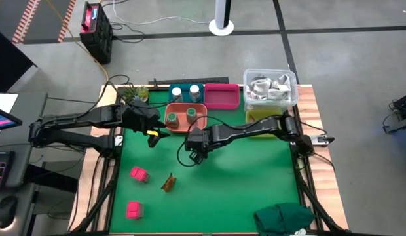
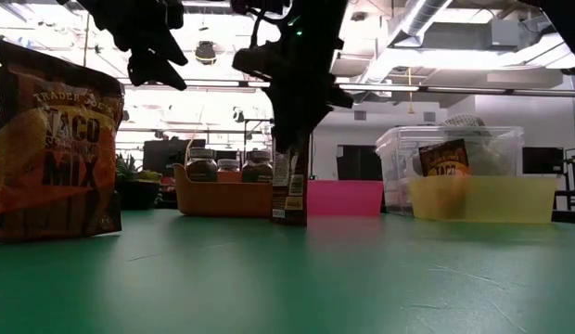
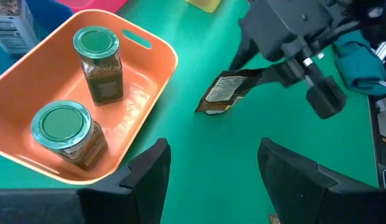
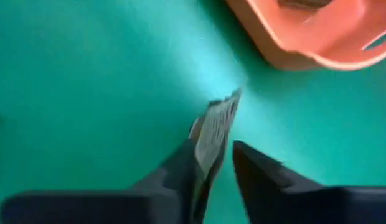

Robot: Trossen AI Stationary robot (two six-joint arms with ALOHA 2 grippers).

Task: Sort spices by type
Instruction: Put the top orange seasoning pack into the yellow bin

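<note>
Green matting covers the counter (image 1: 242, 177) in the high view, where the right gripper (image 1: 195, 148) sits near mid-counter, just below the orange plastic tray (image 1: 200, 121) holding two dark green-lidded jars (image 1: 172, 118); the left gripper (image 1: 152, 133) hovers beside that tray's left edge. Two white-capped jars (image 1: 177, 92) stand in a teal tray, next to a pink tray (image 1: 222, 97); two pink blocks (image 1: 139, 174) and one brown-orange sachet (image 1: 167, 183) lie on the lower left matting. At table level, the right gripper (image 2: 289, 139) is closing on an upright brown-orange sachet (image 2: 289, 190), its lower edge at or just above the counter, while another taco-mix sachet (image 2: 54, 148) stands close on the left and a third (image 2: 443, 160) rests in the yellow tray (image 2: 487, 199). From the left wrist, the left fingers (image 3: 152, 171) stand wide apart and empty, beside the orange tray (image 3: 149, 68). From the right wrist, the right fingers (image 4: 258, 171) are closing on the sachet (image 4: 216, 127).
</note>
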